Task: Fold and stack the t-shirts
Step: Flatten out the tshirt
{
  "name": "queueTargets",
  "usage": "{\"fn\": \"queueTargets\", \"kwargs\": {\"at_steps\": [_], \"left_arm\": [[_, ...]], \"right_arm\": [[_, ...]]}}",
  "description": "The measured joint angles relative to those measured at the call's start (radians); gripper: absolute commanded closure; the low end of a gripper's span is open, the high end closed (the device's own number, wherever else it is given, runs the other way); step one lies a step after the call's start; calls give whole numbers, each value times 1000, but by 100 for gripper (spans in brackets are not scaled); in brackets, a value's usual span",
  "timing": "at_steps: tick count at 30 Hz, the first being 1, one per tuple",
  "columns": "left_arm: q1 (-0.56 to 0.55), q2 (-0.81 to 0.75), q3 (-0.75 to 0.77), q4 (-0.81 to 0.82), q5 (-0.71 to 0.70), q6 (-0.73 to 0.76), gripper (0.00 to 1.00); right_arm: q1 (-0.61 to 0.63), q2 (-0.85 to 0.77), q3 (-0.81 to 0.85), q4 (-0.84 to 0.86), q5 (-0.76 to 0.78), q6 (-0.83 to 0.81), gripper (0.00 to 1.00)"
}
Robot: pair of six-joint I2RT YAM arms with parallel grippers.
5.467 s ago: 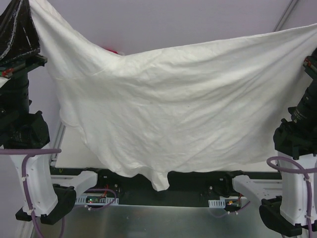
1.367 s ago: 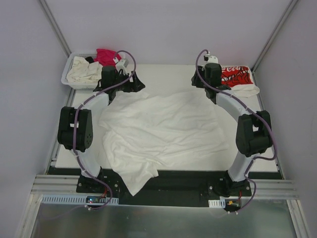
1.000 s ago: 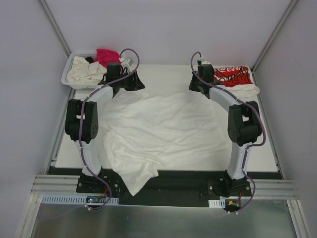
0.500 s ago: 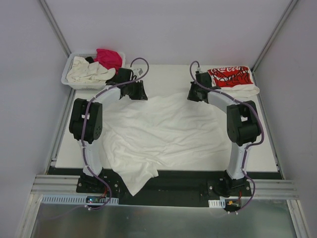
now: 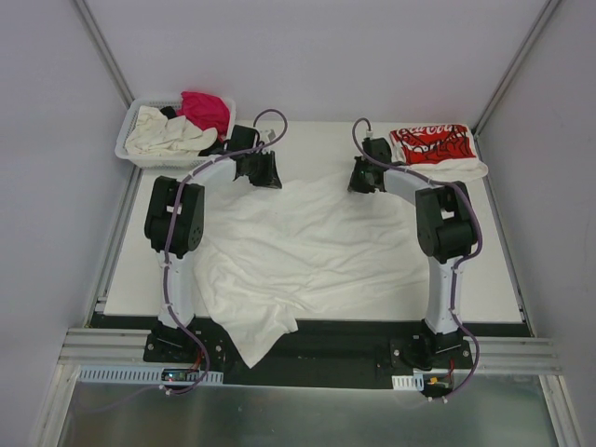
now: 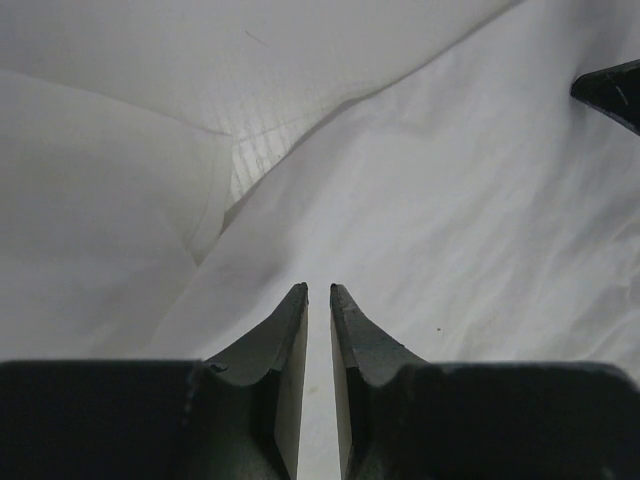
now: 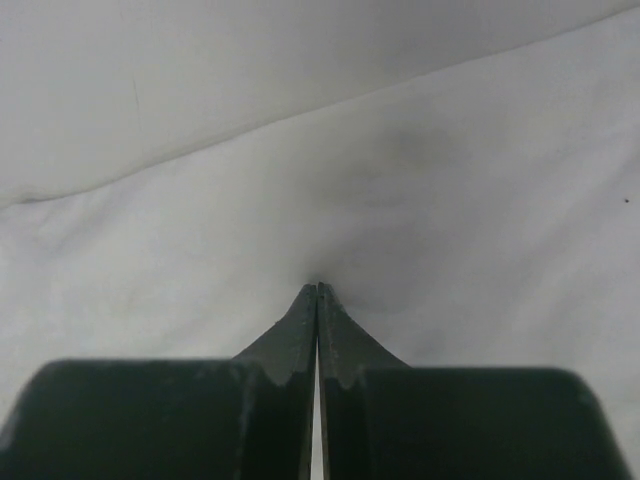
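Note:
The large white t-shirt (image 5: pixel 307 247) lies spread and wrinkled across the table, one corner hanging over the near edge (image 5: pixel 256 340). My left gripper (image 5: pixel 268 175) hovers at its far-left edge. In the left wrist view its jaws (image 6: pixel 318 288) are almost together, leaving a thin slit, with no cloth seen pinched above the shirt (image 6: pixel 450 200). My right gripper (image 5: pixel 357 179) is at the far edge, where the cloth rises to a peak. Its tips (image 7: pixel 318 287) are shut on a small pucker of the shirt (image 7: pixel 450 200).
A white slotted basket (image 5: pixel 126 149) at the far left holds a cream shirt (image 5: pixel 163 138) and a magenta one (image 5: pixel 207 107). A folded white shirt with red print (image 5: pixel 433 144) lies at the far right. The right gripper's black tip (image 6: pixel 610 90) shows in the left wrist view.
The shirt, earlier held up in the air, now lies on the table. Over the last second both grippers moved nearer and inward; the left jaws narrowed from half open to a slit.

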Motion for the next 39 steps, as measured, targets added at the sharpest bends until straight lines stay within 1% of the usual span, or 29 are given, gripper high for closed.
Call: {"fn": "queueTargets", "kwargs": {"at_steps": [8,12,22,25,26,28,29,33,34,35,36,37,38,39], "left_arm": [[0,93,124,-32,-24,0,87],[0,138,156,-52,-29,0,87],[0,206,287,-109,-70,0,89],[1,220,324,-112,-77,0,89],[1,226,335,-113,-78,0,89],[2,237,355,-117,-78,0,90],[2,242,362,-117,-79,0,90],[3,262,387,-125,-79,0,92],[3,266,392,-126,-79,0,91],[3,266,394,-126,-79,0,86],[3,266,394,-127,-79,0,75],[3,265,394,-127,-79,1,68],[3,264,394,-127,-79,6,59],[3,261,393,-130,-79,10,55]], "right_arm": [[-27,47,63,-5,-19,10,99],[-50,64,90,-10,-39,20,99],[-107,147,229,-63,-69,31,98],[-125,173,275,-84,-78,31,92],[-131,177,282,-85,-83,31,87],[-140,178,284,-92,-92,31,82],[-144,178,285,-93,-97,32,77],[-153,172,283,-93,-122,31,71],[-153,164,276,-93,-125,31,71],[-153,152,262,-93,-128,30,68],[-153,134,245,-94,-132,29,67],[-153,115,228,-97,-137,27,66],[-153,91,208,-100,-141,25,64],[-154,65,189,-101,-146,22,64]]}}
